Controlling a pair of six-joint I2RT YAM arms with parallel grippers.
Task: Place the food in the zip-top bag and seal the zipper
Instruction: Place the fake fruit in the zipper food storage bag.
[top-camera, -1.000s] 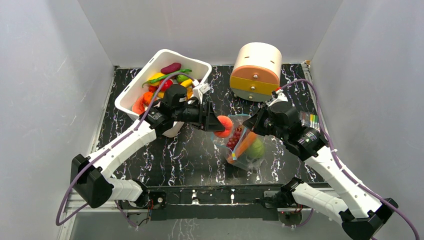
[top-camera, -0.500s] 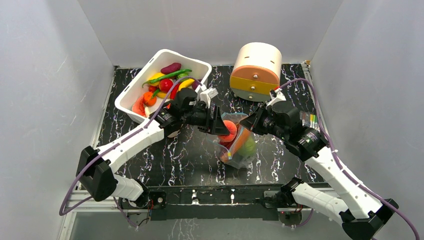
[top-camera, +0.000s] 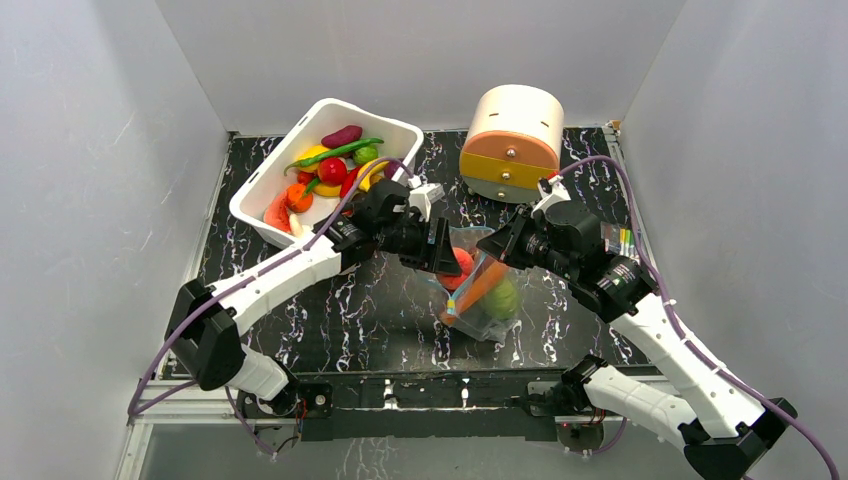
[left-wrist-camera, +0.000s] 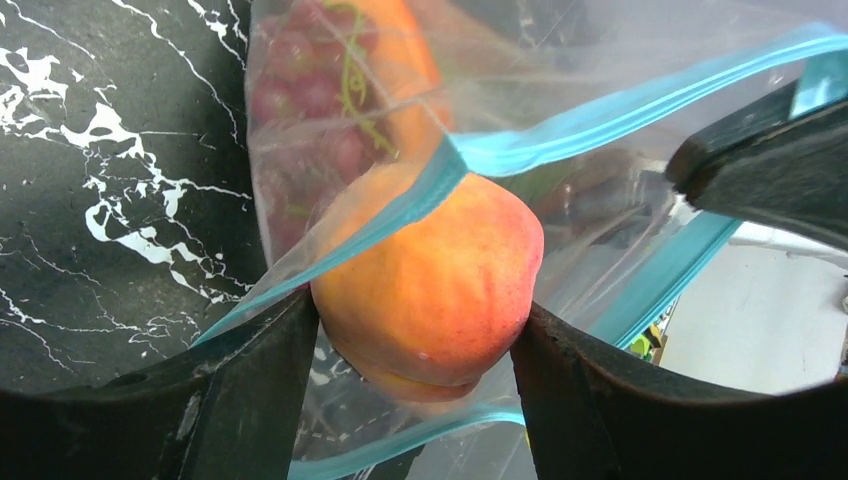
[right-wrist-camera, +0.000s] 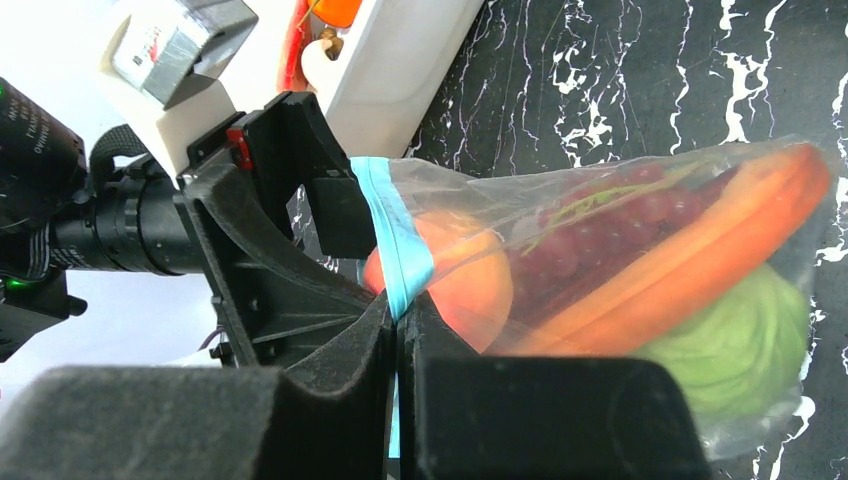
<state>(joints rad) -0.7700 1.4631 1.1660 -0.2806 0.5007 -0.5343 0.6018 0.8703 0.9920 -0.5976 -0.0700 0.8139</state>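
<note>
Left wrist view shows the peach (left-wrist-camera: 430, 270) clamped between the two fingers of the left end effector (left-wrist-camera: 415, 305), which are spread only as wide as the fruit. The peach sits right in the mouth of the zip-top bag (left-wrist-camera: 620, 200): one run of the blue-teal zipper (left-wrist-camera: 600, 110) crosses over it and the other passes beneath, so it looks about halfway in.

The right end effector (right-wrist-camera: 398, 320) is pinched tight on one lip of the zipper, fingers pressed together with the strip between them. My reading is that this grip holds the mouth up and apart so the soft plastic does not fold shut as the peach is pushed through.

The bag lies on the table (top-camera: 380, 310) between the two arms, mouth toward the left arm.

Counted: one bag and two end effectors, both engaged at the bag's mouth. Inside the bag are one carrot (right-wrist-camera: 700, 270), one bunch of red grapes (right-wrist-camera: 620, 220) and one green cabbage (right-wrist-camera: 750, 350) — the peach would make four. Beyond the bag to its left is one white bin (top-camera: 270, 180) holding more toy food, too crowded to count surely. Beyond the bag to its right stands one small rounded chest of drawers.
</note>
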